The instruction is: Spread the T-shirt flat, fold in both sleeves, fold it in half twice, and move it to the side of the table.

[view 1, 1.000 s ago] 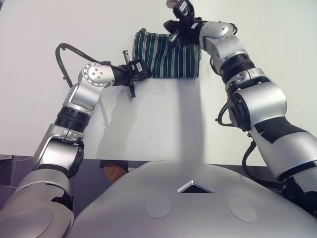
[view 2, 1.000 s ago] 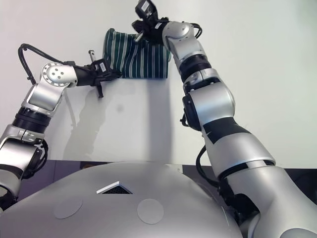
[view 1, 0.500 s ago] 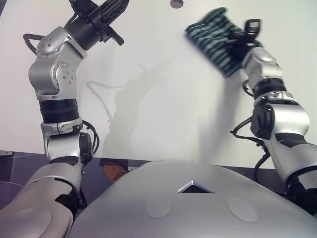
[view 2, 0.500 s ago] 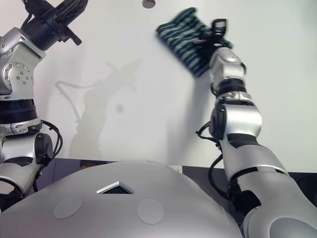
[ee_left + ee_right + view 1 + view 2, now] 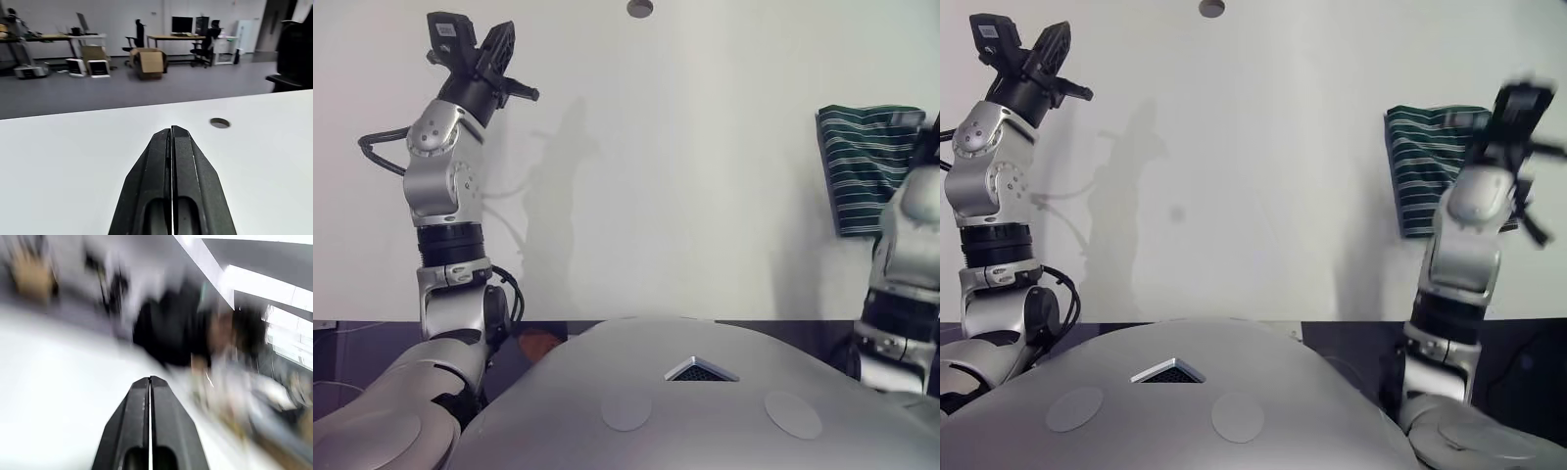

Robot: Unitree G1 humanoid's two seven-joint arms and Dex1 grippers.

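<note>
1. Evidently the folding is finished: the T-shirt (image 5: 862,166) lies as a compact striped bundle at the right edge of the frame, on the white surface (image 5: 685,176). That is set aside as the task requires.
2. Its long axis runs top to bottom of the frame, and the stripes cross it. The right forearm hides part of its right side.
3. Left gripper (image 5: 171,131): raised at upper left, well apart from the garment, fingers pressed together and holding nothing.
4. Right gripper (image 5: 150,381): fingers closed flush with nothing between them. Judged: placement complete, only retreat remaining.
</note>
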